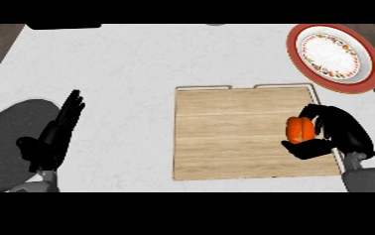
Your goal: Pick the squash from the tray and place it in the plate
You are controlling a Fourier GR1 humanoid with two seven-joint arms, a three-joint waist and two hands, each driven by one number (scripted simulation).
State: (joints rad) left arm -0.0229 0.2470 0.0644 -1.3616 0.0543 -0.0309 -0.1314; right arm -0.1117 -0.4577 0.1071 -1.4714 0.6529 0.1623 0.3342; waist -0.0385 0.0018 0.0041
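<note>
An orange squash (298, 129) lies near the right edge of the wooden tray (227, 135). My right hand (338, 132) wraps it from the right, fingers curled over its top and thumb under its near side. A round plate (331, 58) with a red rim and a flowered white centre sits at the far right, beyond the tray. My left hand (55, 132) rests open at the lower left, fingers straight and pointing away, well apart from the tray.
The tray has a thin rim with a gap in it along its far edge. The white counter (124, 65) spreads to the left and behind the tray. A dark object (62, 26) shows at the far left edge.
</note>
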